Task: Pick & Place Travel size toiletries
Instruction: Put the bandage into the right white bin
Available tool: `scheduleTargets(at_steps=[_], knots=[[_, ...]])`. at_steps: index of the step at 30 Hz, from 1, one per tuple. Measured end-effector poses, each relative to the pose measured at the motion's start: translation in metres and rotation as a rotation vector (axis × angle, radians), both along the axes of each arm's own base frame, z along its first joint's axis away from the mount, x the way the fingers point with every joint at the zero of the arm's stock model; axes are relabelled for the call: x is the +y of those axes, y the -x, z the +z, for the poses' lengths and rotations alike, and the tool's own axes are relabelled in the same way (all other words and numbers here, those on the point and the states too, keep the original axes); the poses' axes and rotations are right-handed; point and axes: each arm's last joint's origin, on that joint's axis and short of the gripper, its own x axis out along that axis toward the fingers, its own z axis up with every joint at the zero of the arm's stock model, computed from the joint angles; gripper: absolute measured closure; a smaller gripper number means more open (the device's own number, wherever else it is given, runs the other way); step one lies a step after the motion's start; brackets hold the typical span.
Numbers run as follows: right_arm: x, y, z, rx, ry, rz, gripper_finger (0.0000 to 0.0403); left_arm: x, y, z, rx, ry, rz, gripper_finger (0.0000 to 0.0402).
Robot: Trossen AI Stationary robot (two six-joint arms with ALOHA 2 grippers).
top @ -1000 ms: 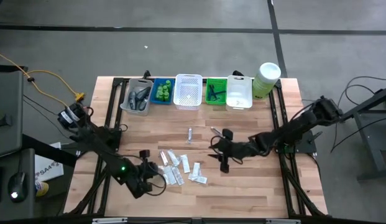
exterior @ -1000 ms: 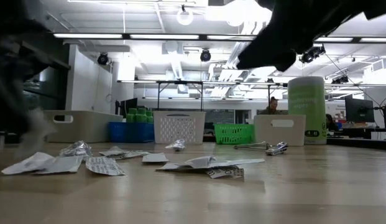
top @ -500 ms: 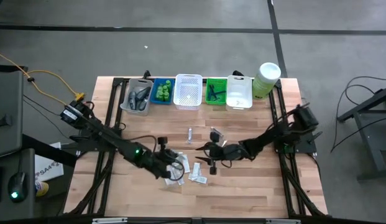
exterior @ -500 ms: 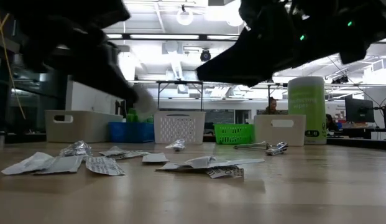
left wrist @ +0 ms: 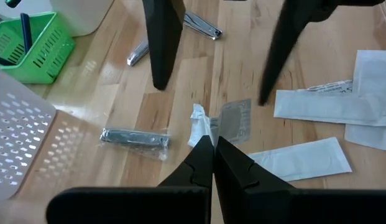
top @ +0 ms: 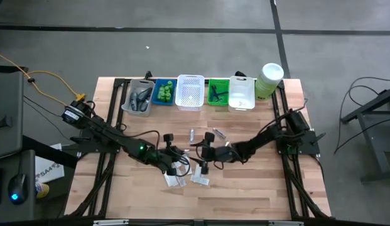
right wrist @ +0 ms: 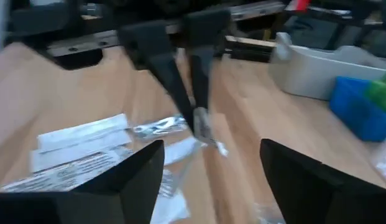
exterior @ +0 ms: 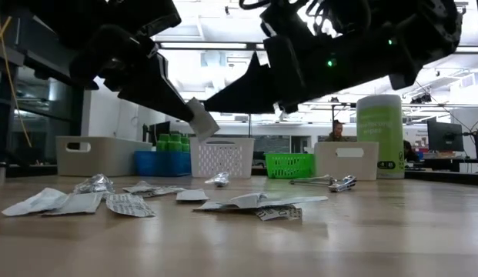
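While your left gripper [left wrist: 213, 142] has its fingers clenched on a white sachet [left wrist: 201, 126] above the bench [top: 245, 188], near the silvery tube [left wrist: 134, 138], your right gripper [right wrist: 208, 165] fingers are spread, empty.

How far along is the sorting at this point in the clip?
Partly done: the grey basket, blue basket and green basket already hold items. In hand: the left hand is shut on a white sachet lifted off the table, with the right hand open facing it. Left: several sachets, a silvery tube and the nail clippers lie loose on the table.
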Motion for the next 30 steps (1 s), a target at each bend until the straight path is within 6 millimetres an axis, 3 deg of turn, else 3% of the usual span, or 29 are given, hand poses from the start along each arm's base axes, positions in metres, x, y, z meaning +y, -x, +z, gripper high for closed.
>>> scheduleTargets(at_steps=[6,17,23,30], knots=[[-0.004,-0.006,0.001,0.032,-0.075,0.077,0.014,0.0,0.0,0.0,-0.005,0.005,0.0,0.0402],[-0.012,-0.008,-0.001,0.06,-0.073,0.057,0.0188,-0.002,-0.004,0.005,-0.048,0.012,-0.041,0.0401],[-0.01,-0.007,-0.002,0.072,-0.071,0.063,0.0254,-0.003,-0.004,0.005,-0.051,0.008,-0.047,0.0401],[-0.009,-0.007,-0.002,0.072,-0.081,0.081,0.0379,-0.003,-0.004,0.005,-0.046,0.019,-0.056,0.0398]])
